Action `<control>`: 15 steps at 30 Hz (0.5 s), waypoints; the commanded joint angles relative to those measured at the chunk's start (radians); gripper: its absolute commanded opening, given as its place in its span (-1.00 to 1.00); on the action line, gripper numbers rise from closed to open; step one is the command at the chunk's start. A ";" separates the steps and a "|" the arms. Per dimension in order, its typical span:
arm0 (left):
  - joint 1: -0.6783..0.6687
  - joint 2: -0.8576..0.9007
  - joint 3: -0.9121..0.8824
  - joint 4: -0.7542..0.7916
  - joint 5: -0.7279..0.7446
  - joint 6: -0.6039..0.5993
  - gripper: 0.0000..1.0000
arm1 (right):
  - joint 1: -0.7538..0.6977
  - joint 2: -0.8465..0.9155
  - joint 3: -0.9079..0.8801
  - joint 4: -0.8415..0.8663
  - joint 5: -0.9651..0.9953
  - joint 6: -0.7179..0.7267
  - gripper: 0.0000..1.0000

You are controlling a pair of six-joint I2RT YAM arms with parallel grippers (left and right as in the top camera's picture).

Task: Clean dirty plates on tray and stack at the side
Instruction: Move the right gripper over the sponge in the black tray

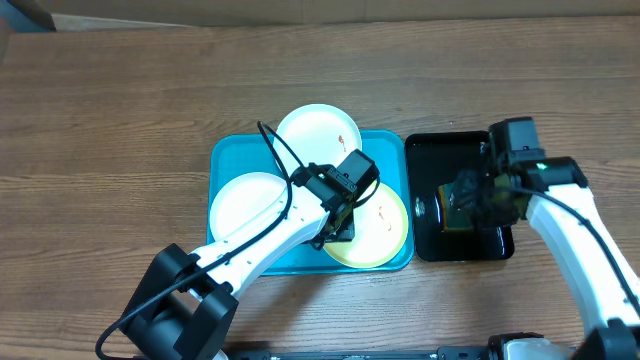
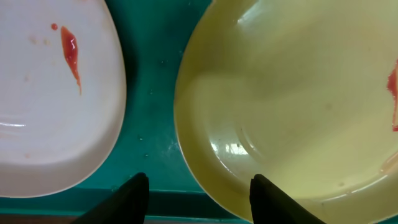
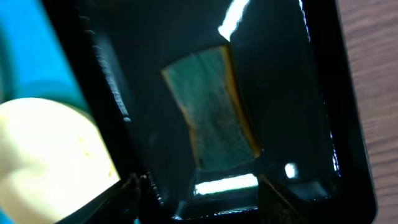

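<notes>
three smeared plates [image 1: 318,128] sit on the tray [image 1: 392,146]; left gripper [image 2: 198,186] gapes over the yellow plate [image 1: 388,228], right gripper [image 3: 200,183] gapes over the sponge [image 3: 214,115] beside the tray.

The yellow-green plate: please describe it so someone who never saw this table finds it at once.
Find the turquoise tray in the middle of the table. Of three plates on it, this plate lies in the near right corner, beside the black tray. Its two neighbours are white; only it is yellow-green.

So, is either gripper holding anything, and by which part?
Nothing. The left gripper is open over the yellow-green plate, the right gripper open over the sponge.
</notes>
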 commanded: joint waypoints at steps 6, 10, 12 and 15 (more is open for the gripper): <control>0.006 0.010 -0.008 0.038 -0.063 -0.041 0.08 | 0.003 0.172 0.028 0.006 0.040 -0.001 0.37; 0.006 0.010 -0.008 0.042 -0.074 -0.041 0.13 | 0.003 0.220 0.018 0.020 0.040 -0.002 0.38; 0.006 0.010 -0.008 0.042 -0.074 -0.040 0.14 | 0.003 0.232 0.003 0.049 0.040 -0.003 0.38; 0.006 0.010 -0.008 0.041 -0.074 -0.040 0.14 | 0.003 0.236 -0.026 0.095 0.040 -0.026 0.39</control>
